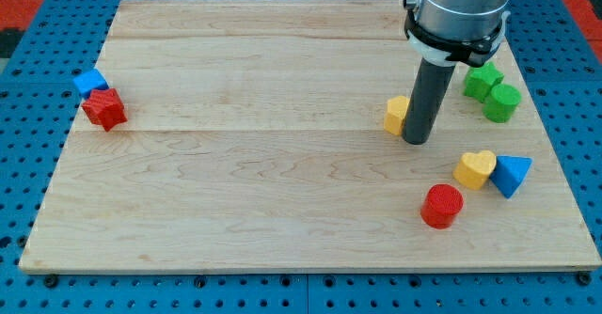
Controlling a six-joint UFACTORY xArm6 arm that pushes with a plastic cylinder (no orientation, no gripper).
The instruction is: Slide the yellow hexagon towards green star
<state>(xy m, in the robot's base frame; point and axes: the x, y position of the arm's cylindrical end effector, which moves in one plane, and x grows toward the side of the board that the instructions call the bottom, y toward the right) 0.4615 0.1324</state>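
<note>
The yellow hexagon (pixel 396 114) lies right of the board's middle, partly hidden by the rod. My tip (pixel 417 140) rests on the board, touching the hexagon's right side or just in front of it. The green star (pixel 483 79) sits near the view's right edge, up and to the right of the tip. A green round block (pixel 502 102) touches the star's lower right.
A yellow heart (pixel 475 168) and a blue triangle (pixel 511 174) lie at the lower right, with a red cylinder (pixel 442 206) below them. A blue block (pixel 90 82) and a red star (pixel 104 109) sit at the wooden board's (pixel 245 164) left edge.
</note>
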